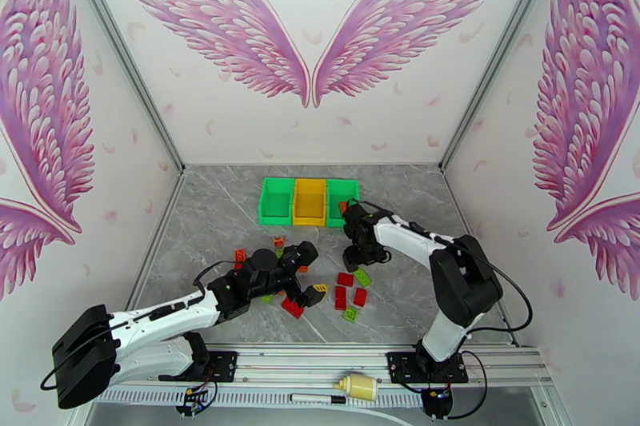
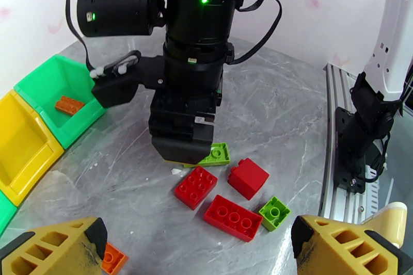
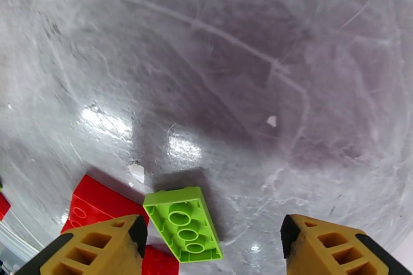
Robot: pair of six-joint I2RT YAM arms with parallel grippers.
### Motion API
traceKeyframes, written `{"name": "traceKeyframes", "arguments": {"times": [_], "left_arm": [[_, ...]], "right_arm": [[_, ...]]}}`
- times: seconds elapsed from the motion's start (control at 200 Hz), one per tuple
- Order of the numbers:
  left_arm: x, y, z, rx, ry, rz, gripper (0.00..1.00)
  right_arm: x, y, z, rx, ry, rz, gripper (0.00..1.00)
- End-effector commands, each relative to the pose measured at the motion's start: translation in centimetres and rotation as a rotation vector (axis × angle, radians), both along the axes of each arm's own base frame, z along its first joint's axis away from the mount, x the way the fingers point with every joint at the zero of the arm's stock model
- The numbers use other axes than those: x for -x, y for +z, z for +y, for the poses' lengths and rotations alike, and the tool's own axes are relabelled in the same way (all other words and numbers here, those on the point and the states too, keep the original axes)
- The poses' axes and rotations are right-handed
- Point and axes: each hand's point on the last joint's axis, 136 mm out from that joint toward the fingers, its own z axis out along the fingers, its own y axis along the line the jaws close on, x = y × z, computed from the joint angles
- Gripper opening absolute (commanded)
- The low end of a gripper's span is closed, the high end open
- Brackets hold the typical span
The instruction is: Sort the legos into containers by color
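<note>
The containers stand in a row at the back: a green bin (image 1: 276,201), a yellow bin (image 1: 310,201) and a second green bin (image 1: 342,216) that holds an orange lego (image 2: 69,105). My right gripper (image 3: 211,250) hangs open just above the table. A lime lego (image 3: 183,224) lies flat between its yellow fingers (image 3: 98,245), nearer the left one and touching neither. Beside it lies a red lego (image 3: 98,204). My left gripper (image 2: 201,255) is open and empty, low over the table. It faces several red legos (image 2: 196,187) and a small lime one (image 2: 274,213).
More orange legos (image 1: 240,256) lie scattered left of centre behind the left arm, and one orange lego (image 2: 112,258) lies by my left finger. The two arms are close together mid-table. A metal rail (image 1: 320,376) with a white bottle (image 1: 358,386) runs along the near edge.
</note>
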Motion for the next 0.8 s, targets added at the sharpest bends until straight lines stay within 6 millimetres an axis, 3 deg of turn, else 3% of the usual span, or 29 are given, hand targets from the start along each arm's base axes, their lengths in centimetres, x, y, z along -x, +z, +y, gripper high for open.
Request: {"name": "traceKeyframes", "arguments": {"times": [0.0,0.42,0.795], "left_arm": [[-0.4,1.4,-0.6,0.017,-0.002,-0.018,0.99],[-0.2,1.5,-0.4,0.036,0.009,-0.003,0.99],[-0.4,1.5,-0.1,0.029,0.027,-0.013,0.99]], "right_arm": [[0.6,0.0,0.8,-0.020,0.049,0.053,0.70],[0.0,-2.1,0.7,0.013,0.025,0.077,0.61],[-0.3,-1.4,0.9,-0.007,-0.023,0.046,0.35]]}}
